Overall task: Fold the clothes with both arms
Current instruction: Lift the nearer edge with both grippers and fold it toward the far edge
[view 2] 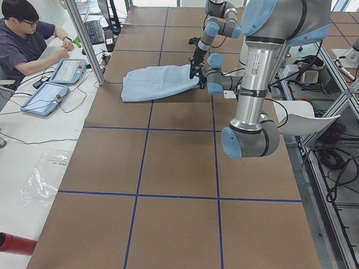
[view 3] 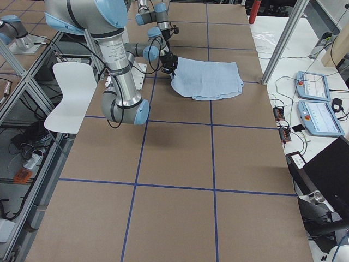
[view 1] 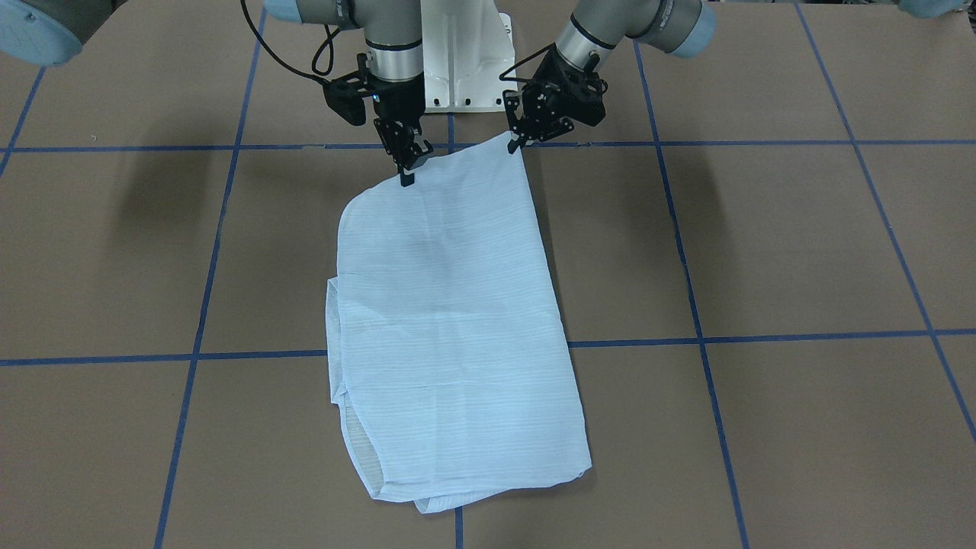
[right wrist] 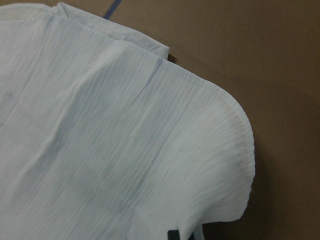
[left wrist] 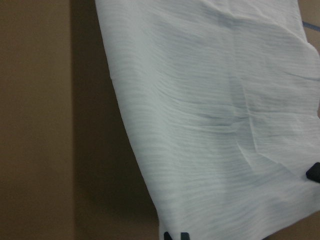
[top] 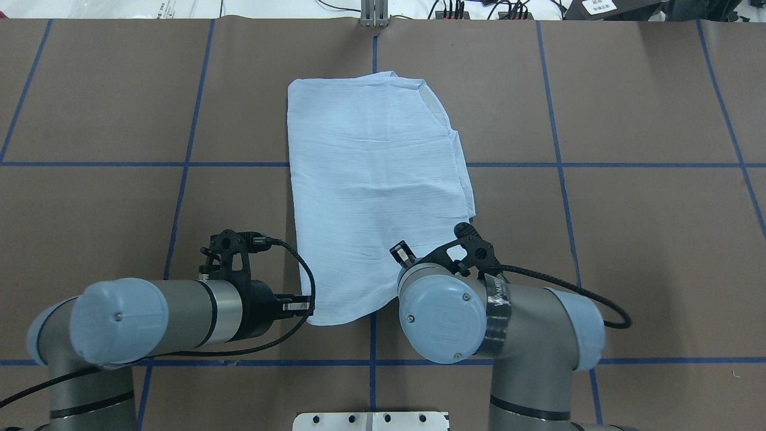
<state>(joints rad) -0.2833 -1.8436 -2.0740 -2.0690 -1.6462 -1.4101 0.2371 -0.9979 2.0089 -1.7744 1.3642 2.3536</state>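
Left gripper (view 1: pixel 518 142), right gripper (view 1: pixel 406 174) pinching shirt (view 1: pixel 450 305) near-edge corners, seemingly lifted.

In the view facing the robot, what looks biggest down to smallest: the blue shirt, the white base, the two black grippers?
1. shirt
2. white base
3. left gripper and right gripper, which look alike
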